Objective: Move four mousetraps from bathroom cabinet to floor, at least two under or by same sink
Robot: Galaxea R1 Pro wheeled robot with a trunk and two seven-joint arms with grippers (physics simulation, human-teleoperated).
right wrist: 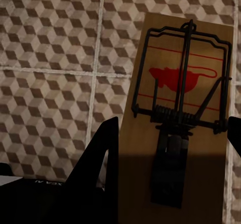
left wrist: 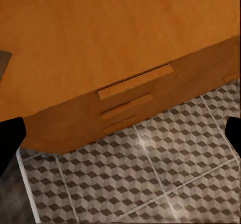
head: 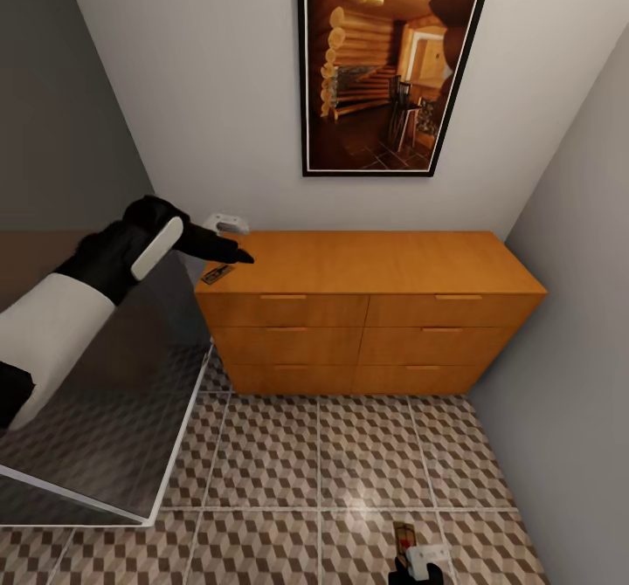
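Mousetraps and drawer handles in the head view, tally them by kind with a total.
Mousetraps: 2, one on the cabinet top, one at the right gripper.
Drawer handles: 6.
Total: 8.

The room is small, with plain pale walls (head: 201, 87) that meet in a corner. A big picture (head: 390, 61) in a dark frame hangs on the back wall. It shows a warm brown log cabin room. A low, wide orange-brown chest (head: 367, 262) with drawers stands against that wall, and its right end is close to the grey side wall (head: 577, 244). The floor (head: 349, 471) has large square tiles with a brown and cream cube pattern and pale lines between them. A bright shine lies on the tiles.
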